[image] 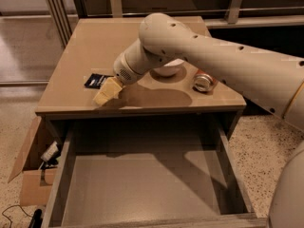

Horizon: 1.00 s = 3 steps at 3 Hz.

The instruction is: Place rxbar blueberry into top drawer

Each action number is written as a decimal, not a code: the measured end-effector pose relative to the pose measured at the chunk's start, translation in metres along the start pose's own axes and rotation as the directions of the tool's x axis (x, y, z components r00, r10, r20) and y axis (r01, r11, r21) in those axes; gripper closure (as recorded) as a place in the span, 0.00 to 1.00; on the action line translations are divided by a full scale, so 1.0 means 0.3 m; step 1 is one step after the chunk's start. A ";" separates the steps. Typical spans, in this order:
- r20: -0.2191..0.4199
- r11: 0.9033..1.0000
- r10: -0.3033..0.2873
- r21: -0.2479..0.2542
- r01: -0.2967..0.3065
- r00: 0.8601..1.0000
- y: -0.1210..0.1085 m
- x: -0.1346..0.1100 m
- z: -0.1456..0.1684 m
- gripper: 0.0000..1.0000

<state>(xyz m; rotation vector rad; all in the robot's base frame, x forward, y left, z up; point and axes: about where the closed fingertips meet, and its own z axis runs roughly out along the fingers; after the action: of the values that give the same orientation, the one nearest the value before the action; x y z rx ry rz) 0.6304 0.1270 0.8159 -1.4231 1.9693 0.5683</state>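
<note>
Arm (pixel 213 61) cream-white, smooth rounded shells dotted with small dark holes, perforated grille-like wrist cap (pixel 124 73), ending in pale yellow gripper (pixel 106 94) at 10 o'clock from frame centre.

Your arm (pixel 237 68) comes in from the right edge of the view, a thick cream-coloured link sloping up and leftward to a rounded elbow (pixel 161 32). From that bend the last link drops down and to the left, narrowing into a ribbed wrist (pixel 127 69). Your gripper (pixel 107 92) hangs off the wrist, pale yellow, pointing down-left, tilted rather than vertical. It sits low over the front left part of the table (pixel 90 42), close to the front edge. A curved piece of your body (pixel 287 194) fills the lower right corner.
</note>
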 end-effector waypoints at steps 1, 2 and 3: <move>0.000 1.000 0.000 0.000 0.000 1.000 0.000 0.000 0.000 0.27; 0.000 1.000 0.000 0.000 0.000 1.000 0.000 0.000 0.000 0.48; 0.000 1.000 0.000 0.000 0.000 1.000 0.000 0.000 0.000 0.79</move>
<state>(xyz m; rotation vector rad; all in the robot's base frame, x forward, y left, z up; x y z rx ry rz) 0.6303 0.1270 0.8159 -1.4233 1.9693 0.5684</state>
